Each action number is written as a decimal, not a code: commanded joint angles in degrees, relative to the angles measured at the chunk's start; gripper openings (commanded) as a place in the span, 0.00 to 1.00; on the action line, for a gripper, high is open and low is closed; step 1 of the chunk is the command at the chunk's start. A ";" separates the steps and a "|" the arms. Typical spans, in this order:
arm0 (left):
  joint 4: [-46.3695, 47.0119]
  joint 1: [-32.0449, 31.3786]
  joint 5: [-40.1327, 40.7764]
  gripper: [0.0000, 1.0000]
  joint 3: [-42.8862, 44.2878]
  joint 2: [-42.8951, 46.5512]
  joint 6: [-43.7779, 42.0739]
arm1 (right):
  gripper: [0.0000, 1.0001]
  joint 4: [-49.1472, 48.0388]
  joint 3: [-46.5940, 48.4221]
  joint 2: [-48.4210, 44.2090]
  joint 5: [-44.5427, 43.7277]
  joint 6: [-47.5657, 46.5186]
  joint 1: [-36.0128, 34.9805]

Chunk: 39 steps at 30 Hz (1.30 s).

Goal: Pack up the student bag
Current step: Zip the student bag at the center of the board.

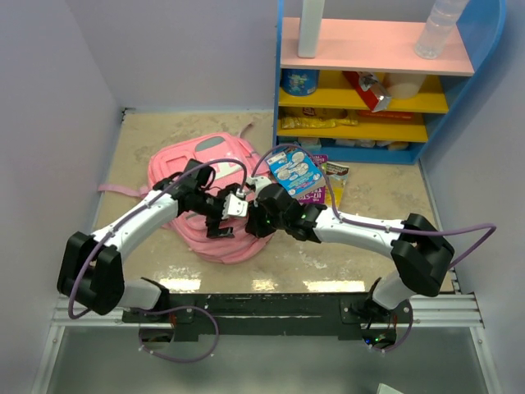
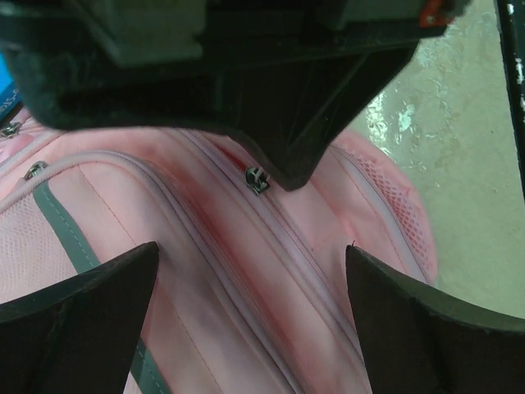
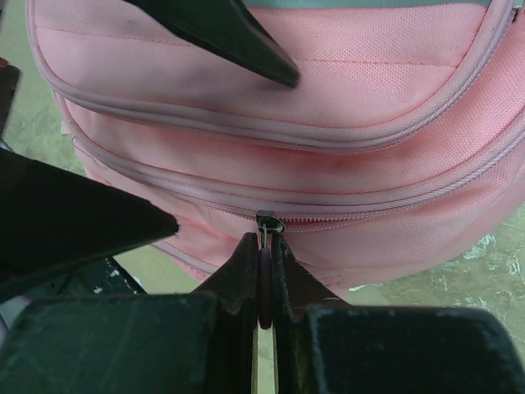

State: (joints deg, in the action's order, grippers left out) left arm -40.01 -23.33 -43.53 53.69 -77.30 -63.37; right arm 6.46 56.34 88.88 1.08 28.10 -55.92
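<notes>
The student bag (image 1: 193,168) is a large pink fabric backpack lying on the table, left of centre. It fills the left wrist view (image 2: 246,287) and the right wrist view (image 3: 328,98). My right gripper (image 3: 264,242) is shut on the zipper pull (image 3: 263,283), just below the metal slider (image 3: 269,222) of the closed zipper. In the top view the right gripper (image 1: 256,215) is at the bag's right near edge. My left gripper (image 2: 250,271) is open just above the bag's fabric, its fingers (image 2: 90,312) spread either side of the zipper seams. In the top view it (image 1: 230,209) faces the right gripper.
A blue and white packet (image 1: 294,172) and a purple book (image 1: 320,193) lie right of the bag, behind the right arm. A blue, yellow and pink shelf (image 1: 369,82) with snacks, a bottle (image 1: 439,29) and a white cylinder (image 1: 310,29) stands at the back right. Walls close in both sides.
</notes>
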 commanded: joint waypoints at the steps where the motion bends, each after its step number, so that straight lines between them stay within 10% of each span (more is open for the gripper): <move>1: 7.14 -2.94 3.62 1.00 -0.69 -2.85 5.98 | 0.00 0.74 3.17 -0.90 1.82 0.73 -0.50; 5: 7.23 -3.39 5.11 0.77 -0.52 -4.79 5.89 | 0.00 1.98 3.17 -1.95 1.38 0.73 -0.42; 8: 7.31 -3.39 7.40 0.29 -1.30 -5.23 5.54 | 0.00 2.94 3.08 -2.83 0.50 0.91 -0.33; 12: 6.35 -3.39 8.11 0.03 -2.01 -4.18 5.72 | 0.00 4.35 3.25 -4.15 -0.91 0.64 -0.15; 39: -22.30 -3.12 3.89 0.00 1.50 2.07 -15.19 | 0.00 5.59 6.24 -1.00 -1.17 -7.35 19.09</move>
State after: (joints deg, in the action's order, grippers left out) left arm -43.70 -26.63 -38.79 54.63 -76.14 -71.79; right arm 14.57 57.98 87.05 9.28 24.47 -43.48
